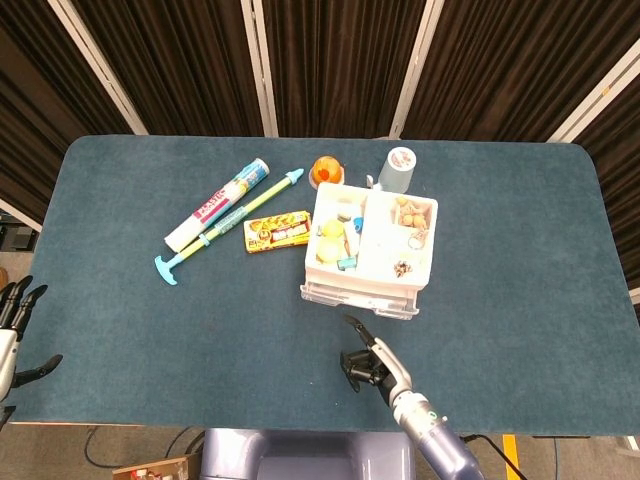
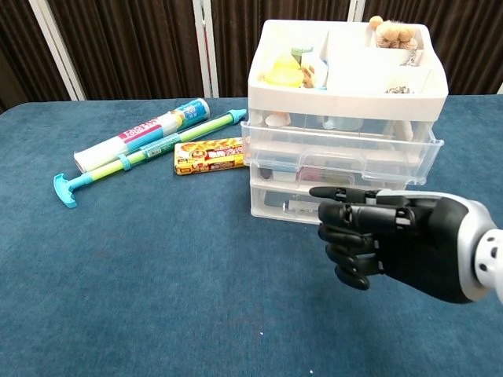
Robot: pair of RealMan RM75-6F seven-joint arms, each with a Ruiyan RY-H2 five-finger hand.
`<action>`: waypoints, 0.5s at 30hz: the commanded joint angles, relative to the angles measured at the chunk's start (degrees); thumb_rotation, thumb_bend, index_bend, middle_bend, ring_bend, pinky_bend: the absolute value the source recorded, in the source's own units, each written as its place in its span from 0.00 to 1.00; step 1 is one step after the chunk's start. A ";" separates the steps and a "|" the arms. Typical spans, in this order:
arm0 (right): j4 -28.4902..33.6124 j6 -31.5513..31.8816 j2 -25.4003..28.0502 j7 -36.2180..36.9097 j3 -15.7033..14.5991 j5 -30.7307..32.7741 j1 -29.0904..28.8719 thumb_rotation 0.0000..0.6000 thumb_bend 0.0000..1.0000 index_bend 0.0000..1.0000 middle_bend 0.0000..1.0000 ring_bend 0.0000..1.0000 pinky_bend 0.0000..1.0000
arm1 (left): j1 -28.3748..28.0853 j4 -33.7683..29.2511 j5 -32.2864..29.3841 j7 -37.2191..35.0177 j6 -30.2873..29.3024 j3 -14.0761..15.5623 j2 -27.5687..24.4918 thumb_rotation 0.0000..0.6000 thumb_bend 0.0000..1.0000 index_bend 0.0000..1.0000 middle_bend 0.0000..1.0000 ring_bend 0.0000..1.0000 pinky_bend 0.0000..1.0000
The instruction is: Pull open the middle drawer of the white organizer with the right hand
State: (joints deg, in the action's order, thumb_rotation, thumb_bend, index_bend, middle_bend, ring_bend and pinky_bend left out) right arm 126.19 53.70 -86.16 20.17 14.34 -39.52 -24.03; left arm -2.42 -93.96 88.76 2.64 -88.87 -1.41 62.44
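The white organizer (image 2: 346, 93) stands mid-table, its top tray (image 1: 312, 230) full of small items. Under the tray a clear drawer (image 2: 346, 157) sticks out toward me; its front edge (image 1: 360, 300) juts past the tray. Whether it is the middle drawer I cannot tell. Two more clear drawers (image 2: 291, 206) below it are pushed in. My right hand (image 2: 393, 243), black, hovers in front of the organizer and clear of it, one finger (image 2: 334, 192) stretched out, the rest curled, nothing in it. From above, the right hand (image 1: 365, 365) is near the front table edge. My left hand (image 1: 12, 320) hangs off the table's left edge, fingers spread.
Left of the organizer lie a roll of plastic food wrap, a blue-green plunger toy (image 1: 225, 225) and a yellow snack box (image 1: 276, 231). Behind the organizer stand an orange item (image 1: 326, 172) and a grey cup (image 1: 398, 170). Dark curtains close off the back.
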 commanded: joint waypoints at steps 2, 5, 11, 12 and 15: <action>2.41 3.48 1.02 -2.87 -3.04 -3.16 1.58 1.00 0.62 0.00 0.87 0.76 0.78 | 0.03 -0.01 0.03 0.11 -0.02 0.04 0.02 1.00 0.03 0.09 0.00 0.01 0.16; 3.60 7.72 1.55 -6.80 -5.65 -6.83 2.92 1.00 0.62 0.00 0.87 0.76 0.78 | 0.05 0.01 0.17 0.26 -0.11 0.09 0.05 1.00 0.03 0.09 0.00 0.01 0.16; 5.08 16.00 1.99 -15.99 -11.52 -17.52 5.96 1.00 0.62 0.10 0.88 0.77 0.78 | 0.13 -0.07 -0.02 0.34 -0.06 0.12 0.06 1.00 0.03 0.09 0.00 0.01 0.16; 4.89 17.03 2.20 -17.77 -12.07 -19.55 6.17 1.00 0.62 0.11 0.89 0.78 0.78 | 0.13 -0.07 0.00 0.40 -0.08 0.12 0.07 1.00 0.03 0.09 0.00 0.01 0.16; 4.45 19.66 2.39 -21.24 -12.56 -23.70 6.77 1.00 0.62 0.13 0.90 0.79 0.78 | 0.12 -0.09 0.05 0.56 -0.14 0.10 0.16 1.00 0.03 0.09 0.00 0.01 0.16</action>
State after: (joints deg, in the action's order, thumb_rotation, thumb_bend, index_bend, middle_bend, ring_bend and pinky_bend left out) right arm 130.56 70.59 -84.19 2.06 3.28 -59.88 -18.40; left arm -2.29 -94.05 88.81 3.21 -89.00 -1.31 62.61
